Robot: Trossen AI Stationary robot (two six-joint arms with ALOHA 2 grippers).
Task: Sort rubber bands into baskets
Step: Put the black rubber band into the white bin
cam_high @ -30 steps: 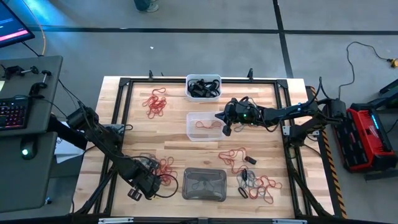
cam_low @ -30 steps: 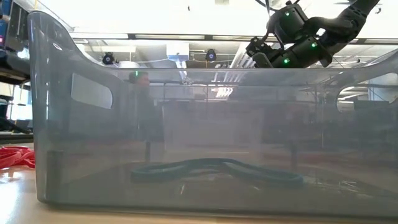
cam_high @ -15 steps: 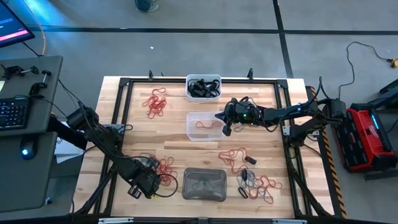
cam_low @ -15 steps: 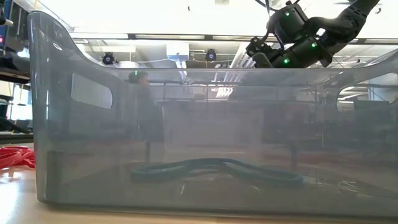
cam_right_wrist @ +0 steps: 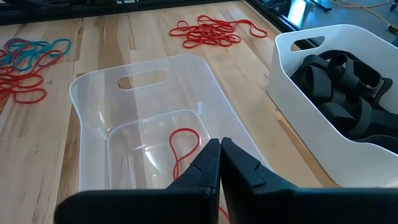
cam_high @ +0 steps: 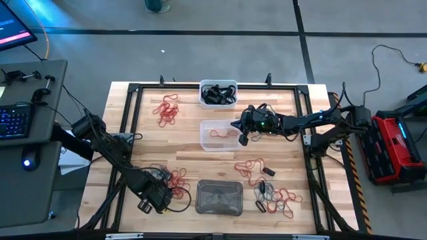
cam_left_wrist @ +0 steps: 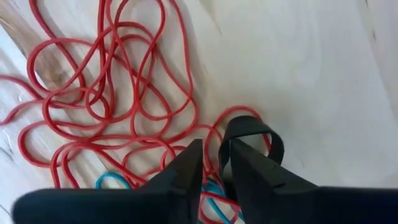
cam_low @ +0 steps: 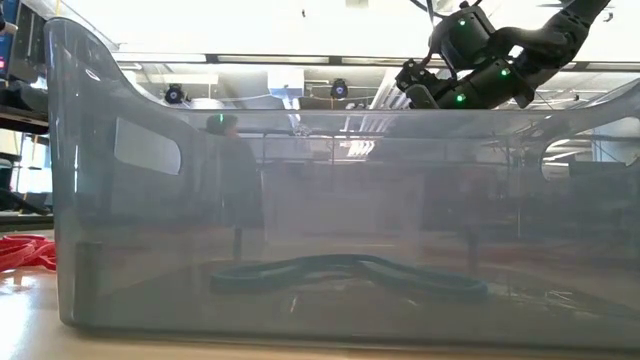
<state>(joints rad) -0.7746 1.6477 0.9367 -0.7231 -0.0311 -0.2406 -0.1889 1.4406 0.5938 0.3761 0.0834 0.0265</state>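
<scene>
We see the left pincer (cam_left_wrist: 211,163) low over the near-left part of the counter (cam_high: 183,137), its fingers (cam_left_wrist: 181,177) a narrow gap apart and straddling one side of a black rubber band (cam_left_wrist: 253,132) that lies among a tangle of red bands (cam_left_wrist: 118,93), with a teal band (cam_left_wrist: 112,182) just beside; whether it truly grips the black one we cannot tell. The grey basket (cam_high: 219,198) sits just right of it. The right pincer (cam_right_wrist: 219,157) hangs clenched and empty over the clear basket (cam_right_wrist: 149,99), which holds a red loop (cam_right_wrist: 184,148). Beyond that stands the white basket (cam_right_wrist: 298,68), full of black bands (cam_right_wrist: 339,84).
</scene>
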